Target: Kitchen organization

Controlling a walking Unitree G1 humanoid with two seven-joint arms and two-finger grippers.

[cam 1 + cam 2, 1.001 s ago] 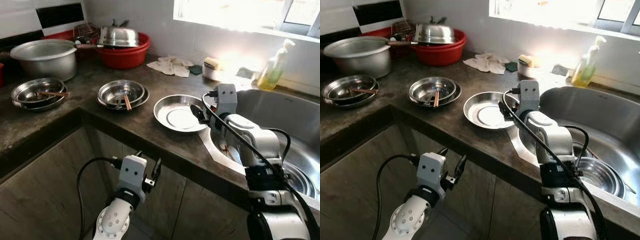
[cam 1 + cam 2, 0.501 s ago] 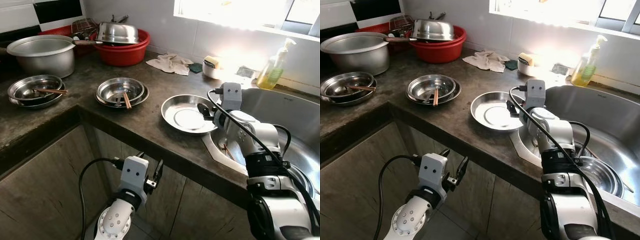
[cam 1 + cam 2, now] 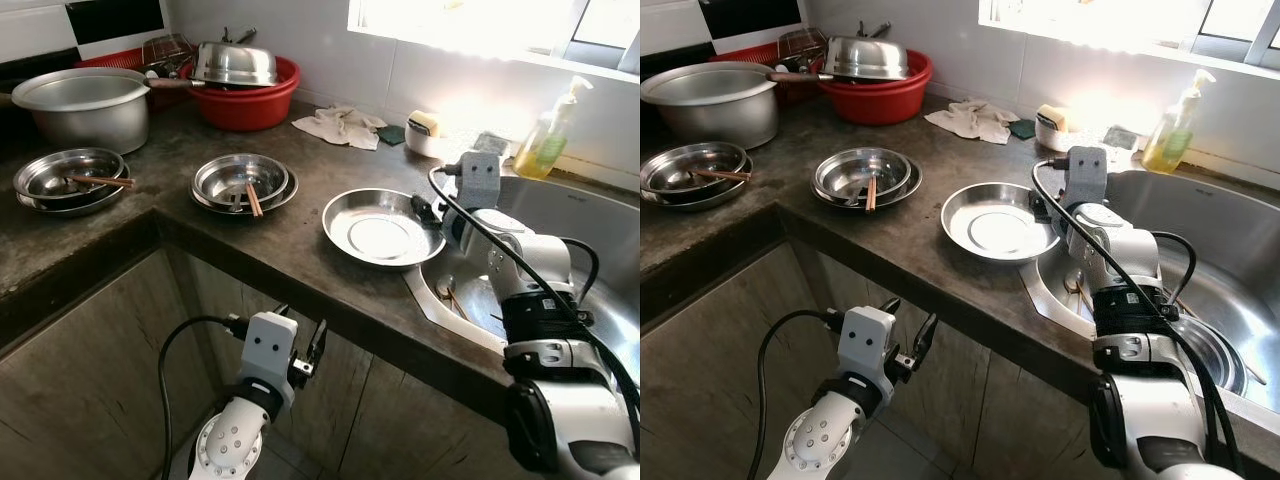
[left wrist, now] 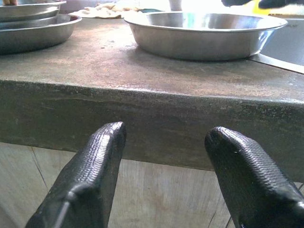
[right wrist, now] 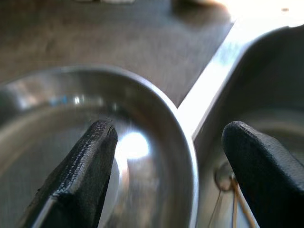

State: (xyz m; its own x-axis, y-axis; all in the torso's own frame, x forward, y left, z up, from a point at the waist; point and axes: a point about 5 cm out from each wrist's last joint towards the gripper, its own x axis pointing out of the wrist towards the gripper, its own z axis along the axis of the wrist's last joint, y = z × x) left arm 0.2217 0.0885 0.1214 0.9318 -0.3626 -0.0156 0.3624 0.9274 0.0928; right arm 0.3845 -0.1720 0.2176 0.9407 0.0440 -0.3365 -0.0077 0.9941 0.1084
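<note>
An empty shallow steel plate [image 3: 378,228] lies on the dark counter beside the sink [image 3: 590,250]. My right gripper [image 3: 421,211] hovers open over the plate's rim on the sink side. In the right wrist view, one finger [image 5: 90,161] hangs over the plate's inside and the other [image 5: 256,156] over the sink, with the rim [image 5: 183,137] between them. My left gripper [image 3: 300,328] is open below the counter's front edge [image 4: 152,99], facing it and holding nothing. Stacked steel bowls with chopsticks [image 3: 243,185] sit left of the plate.
Another bowl stack with chopsticks [image 3: 68,182], a large steel pot [image 3: 85,105] and a red basin [image 3: 245,100] with a steel lid stand at the back left. A cloth [image 3: 343,127], a sponge cup [image 3: 425,132] and a soap bottle [image 3: 548,140] line the window wall. Chopsticks [image 5: 228,194] lie in the sink.
My right gripper has moved right a little, still at the plate's rim by the sink. The left arm stays under the counter edge. The camera shifted slightly.
</note>
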